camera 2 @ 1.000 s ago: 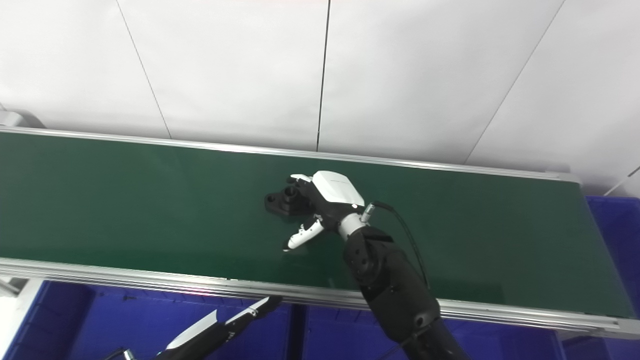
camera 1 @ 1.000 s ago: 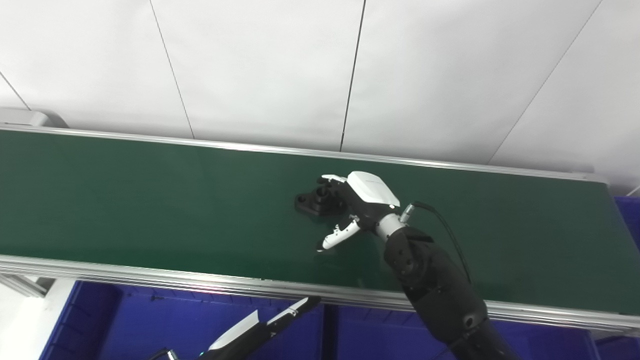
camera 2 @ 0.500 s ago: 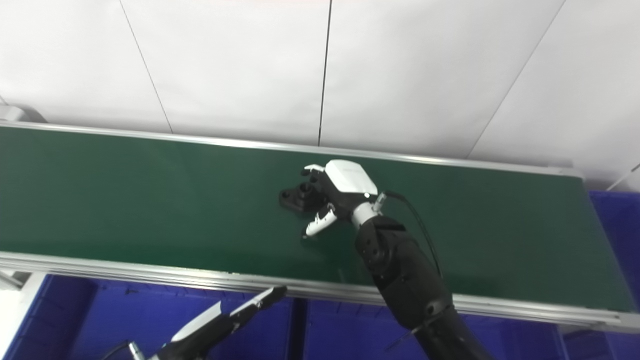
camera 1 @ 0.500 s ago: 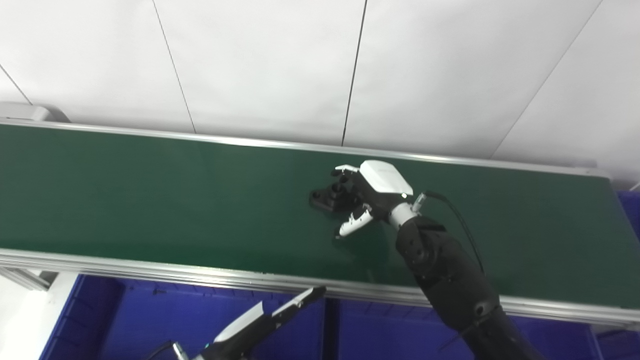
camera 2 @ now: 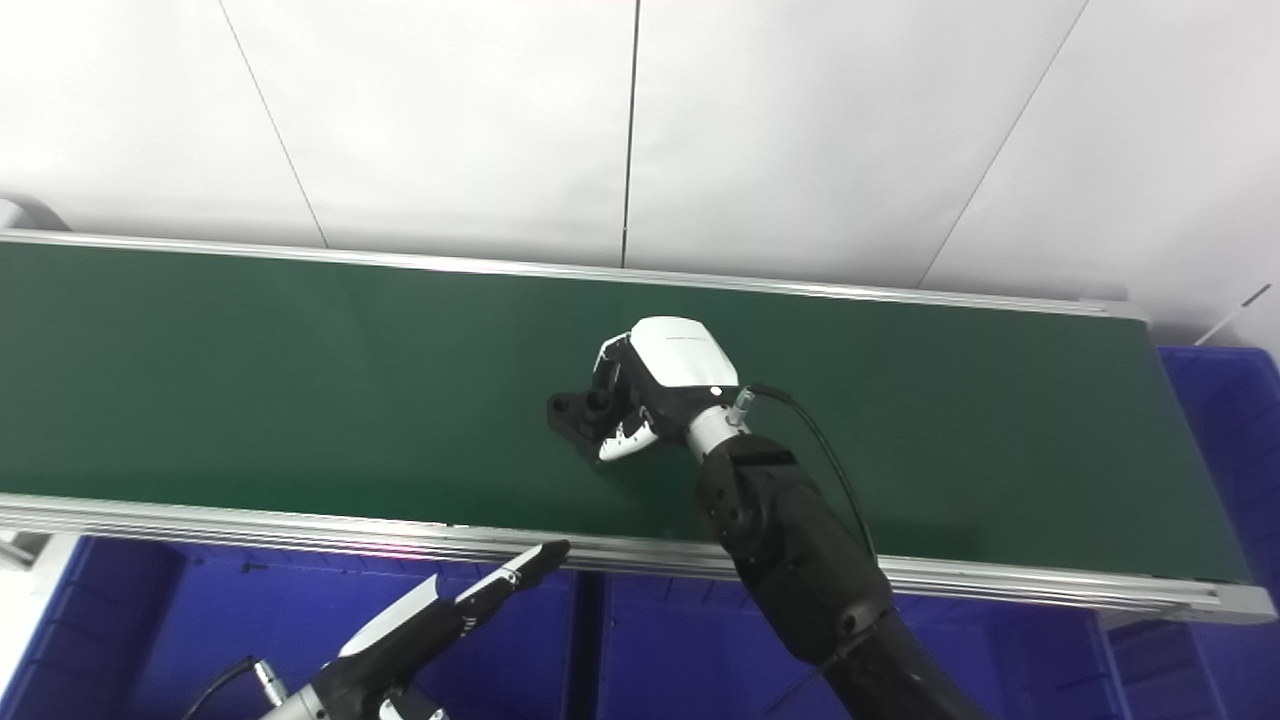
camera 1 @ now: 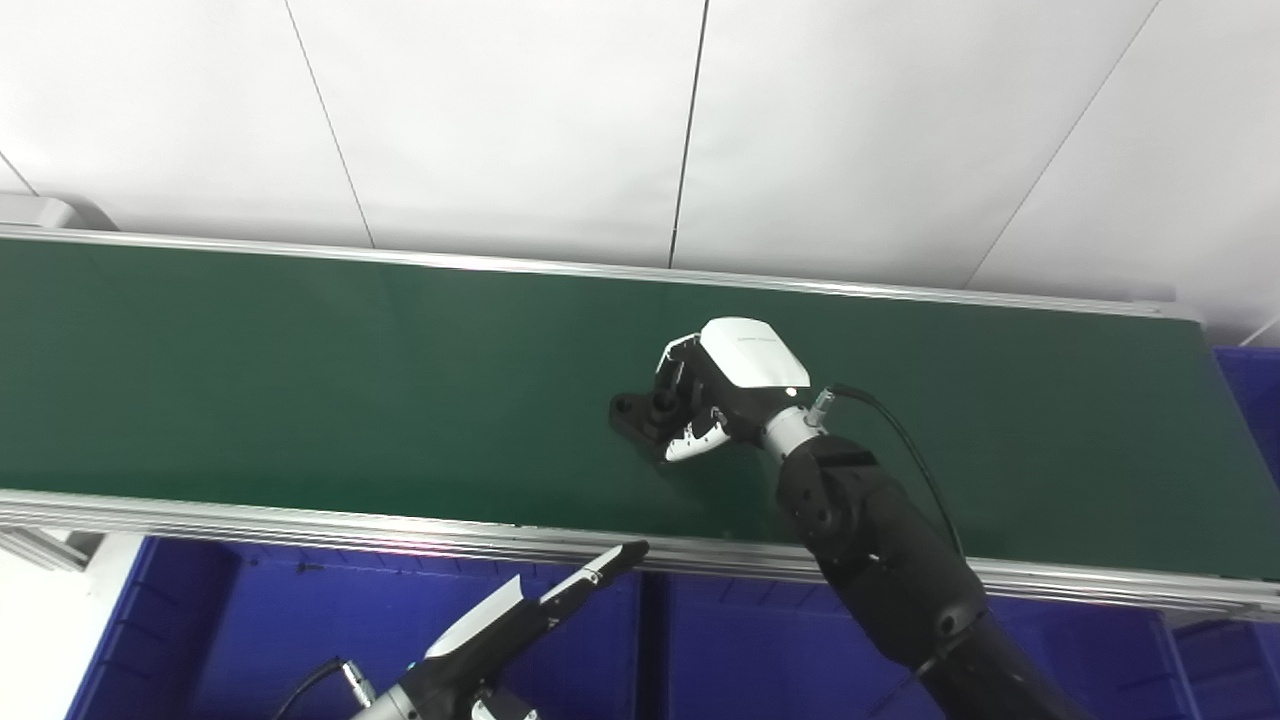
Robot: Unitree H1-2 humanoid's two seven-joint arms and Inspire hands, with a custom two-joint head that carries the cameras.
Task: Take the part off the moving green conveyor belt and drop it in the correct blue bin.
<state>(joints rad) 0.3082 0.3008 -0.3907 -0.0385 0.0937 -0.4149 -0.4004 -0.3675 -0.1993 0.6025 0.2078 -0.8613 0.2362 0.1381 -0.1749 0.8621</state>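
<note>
The fingers [camera 1: 683,368] of the right hand [camera 1: 730,385] curl around the black part [camera 1: 640,413], whose free end pokes out leftward along the green belt [camera 1: 300,400]. It sits mid-belt; whether it has lifted is unclear. The left hand [camera 1: 520,625] hangs low, fingers straight and empty, over the blue bin [camera 1: 250,640].

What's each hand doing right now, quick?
Left hand: low over the blue bin, fingers extended, holding nothing.
Right hand: fingers and thumb closed around the black part on the green belt.

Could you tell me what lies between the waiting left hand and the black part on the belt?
Between the left hand and the black part lie the near metal rail and bare green belt, seen in both eye views.
</note>
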